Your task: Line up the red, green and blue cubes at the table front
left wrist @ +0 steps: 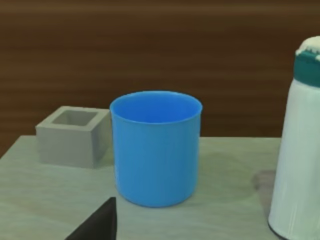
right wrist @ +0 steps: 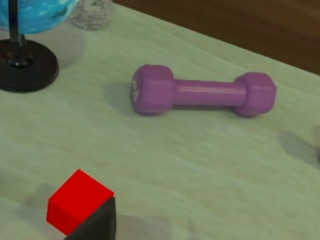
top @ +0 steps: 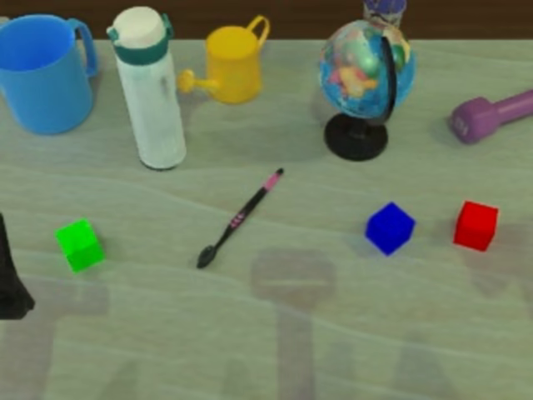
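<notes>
lying on the pale grey-green wooden table [top: 275, 350], the small bright green cube [top: 80, 244] is at the left, near the dark left gripper [top: 12, 287] at the table's left edge. the deep blue cube [top: 390, 227] sits right of the middle, and the bright red cube [top: 476, 225] is just beside it further right. whether either pincer is apart or together, i cannot tell; the right gripper [right wrist: 95, 225] shows only as a dark tip next to the red cube.

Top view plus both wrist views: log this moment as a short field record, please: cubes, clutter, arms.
red cube: right side, apart from the others
blue cube: just left of red, not touching
green cube: far left
line-up: not yet formed
clutter: blue mug, white bottle, yellow watering can, globe, purple dumbbell, black brush
left gripper: left edge, holding nothing
right gripper: out of top view
</notes>
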Controlling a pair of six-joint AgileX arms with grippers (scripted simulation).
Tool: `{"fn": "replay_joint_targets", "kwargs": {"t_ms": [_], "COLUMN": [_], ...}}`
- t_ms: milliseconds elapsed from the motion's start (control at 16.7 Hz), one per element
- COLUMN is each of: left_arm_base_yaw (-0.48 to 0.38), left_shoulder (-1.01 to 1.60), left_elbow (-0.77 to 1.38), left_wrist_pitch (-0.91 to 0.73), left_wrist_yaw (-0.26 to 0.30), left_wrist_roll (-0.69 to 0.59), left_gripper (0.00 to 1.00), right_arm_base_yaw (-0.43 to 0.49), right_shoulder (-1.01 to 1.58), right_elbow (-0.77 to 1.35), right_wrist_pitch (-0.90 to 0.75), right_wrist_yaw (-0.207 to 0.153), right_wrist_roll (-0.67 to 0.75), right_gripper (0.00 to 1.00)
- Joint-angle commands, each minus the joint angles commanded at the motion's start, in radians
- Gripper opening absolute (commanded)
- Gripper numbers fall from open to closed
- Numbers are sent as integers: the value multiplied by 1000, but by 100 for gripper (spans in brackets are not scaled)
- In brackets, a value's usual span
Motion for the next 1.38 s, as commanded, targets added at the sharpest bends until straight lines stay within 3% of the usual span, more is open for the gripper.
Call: {"fn": "replay_joint_targets", "kwargs": {"t_ms": [780, 1020, 1380], "left_arm_base_yaw": [0, 0, 0], "left_shoulder": [0, 0, 0], "left_elbow": [0, 0, 0], "left_wrist_pitch": [0, 0, 0], "left_wrist_yaw": [0, 0, 0], "left_wrist_roll": [0, 0, 0], "left_gripper": [100, 100, 100], "right_arm_base_yaw": [125, 141, 143], "right_shoulder": [1274, 1463, 1494], "right_elbow": [921, 1071, 1097], "right_wrist_pitch": [-663, -752, -766], "right_wrist_yaw": [-5, -3, -2], "right_wrist_roll": [-620, -713, -729], "right_gripper": [100, 100, 100]}}
